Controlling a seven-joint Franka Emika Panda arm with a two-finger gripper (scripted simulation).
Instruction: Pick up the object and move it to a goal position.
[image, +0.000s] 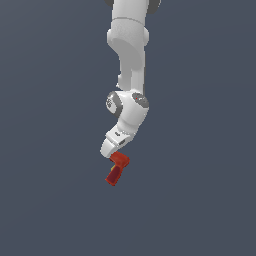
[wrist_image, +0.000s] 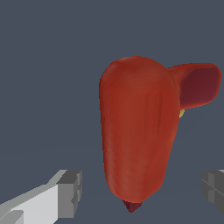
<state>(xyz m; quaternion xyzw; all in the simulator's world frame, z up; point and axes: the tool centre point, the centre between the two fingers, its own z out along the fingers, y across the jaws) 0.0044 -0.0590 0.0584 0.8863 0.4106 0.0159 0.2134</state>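
The 2 fingers (wrist_image: 70, 192) stand apart, clear of the drill (wrist_image: 138, 131) on either side, so the gripper (wrist_image: 142, 194) straddles its rounded body, whose long axis runs straight out between them, handle angling off beyond.

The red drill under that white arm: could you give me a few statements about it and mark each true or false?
1. The red drill sits just below the white arm's lower end. True.
2. In the wrist view, both fingers press against the drill's body. False: visible gaps separate each finger from the drill.
3. The drill is blue. False: it is red with a darker handle.
4. A small yellow spot shows on the drill. True.
5. Several other tools lie around the drill. False: only the drill is seen on the plain grey background.
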